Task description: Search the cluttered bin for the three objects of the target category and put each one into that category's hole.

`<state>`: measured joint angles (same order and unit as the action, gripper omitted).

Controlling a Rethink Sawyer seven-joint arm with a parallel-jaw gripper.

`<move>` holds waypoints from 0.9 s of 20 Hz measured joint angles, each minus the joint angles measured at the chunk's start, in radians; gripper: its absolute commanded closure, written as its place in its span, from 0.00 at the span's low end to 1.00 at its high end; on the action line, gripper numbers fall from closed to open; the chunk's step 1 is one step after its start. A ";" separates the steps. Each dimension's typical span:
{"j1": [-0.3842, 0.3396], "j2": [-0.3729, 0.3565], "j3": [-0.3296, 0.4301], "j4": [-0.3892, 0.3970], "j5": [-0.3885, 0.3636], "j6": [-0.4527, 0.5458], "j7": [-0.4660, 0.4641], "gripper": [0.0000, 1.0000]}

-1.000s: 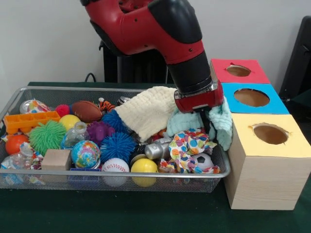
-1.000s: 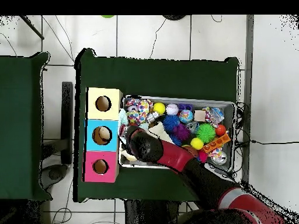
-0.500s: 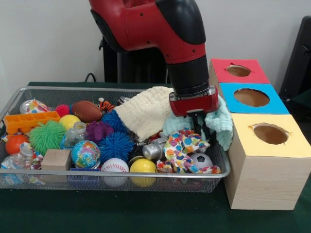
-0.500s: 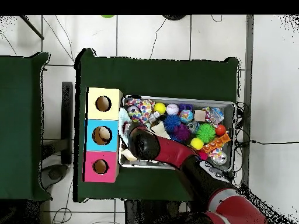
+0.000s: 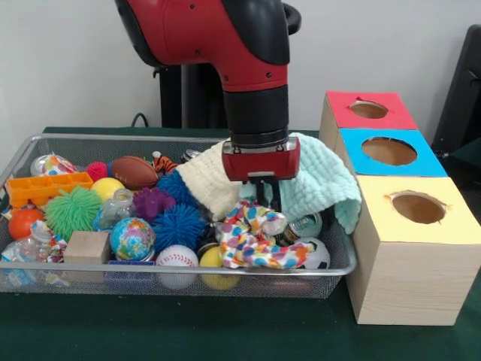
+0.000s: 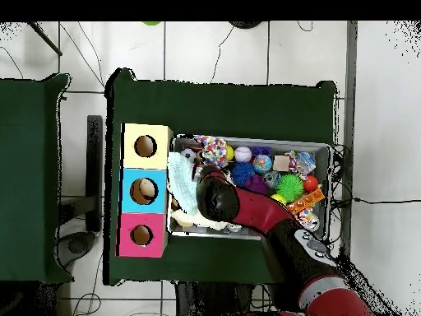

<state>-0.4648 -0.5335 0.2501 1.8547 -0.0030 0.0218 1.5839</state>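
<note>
Claw [image 5: 269,197] low over dotted paper [image 5: 255,239], grip state can't tell. Clear bottle [image 5: 116,209] light, crushable, slippery; grab mid-body.

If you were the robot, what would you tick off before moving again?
1. Red-topped box's hole free: ok.
2. Clear plastic bottle spotted: ok, one beside the green spiky ball, another at the bin's corner.
3. Third bottle found: cannot tell.
4. Gripper over a target: not ok, it hangs above the dotted paper wad.
5. Gripper carrying nothing: cannot tell.
6. Mint cloth inside the bin: not ok, it drapes over the rim.
</note>
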 measured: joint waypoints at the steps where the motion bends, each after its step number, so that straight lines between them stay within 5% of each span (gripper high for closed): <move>1: 0.000 -0.002 -0.004 -0.005 0.000 0.001 0.000 1.00; 2: 0.000 -0.005 -0.009 -0.012 0.000 0.005 0.000 1.00; 3: 0.000 -0.011 -0.010 -0.025 0.000 0.019 0.000 0.00; 18: 0.010 -0.035 -0.020 -0.041 0.000 0.144 0.000 0.00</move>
<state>-0.4550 -0.5687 0.2299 1.8134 -0.0034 0.1657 1.5839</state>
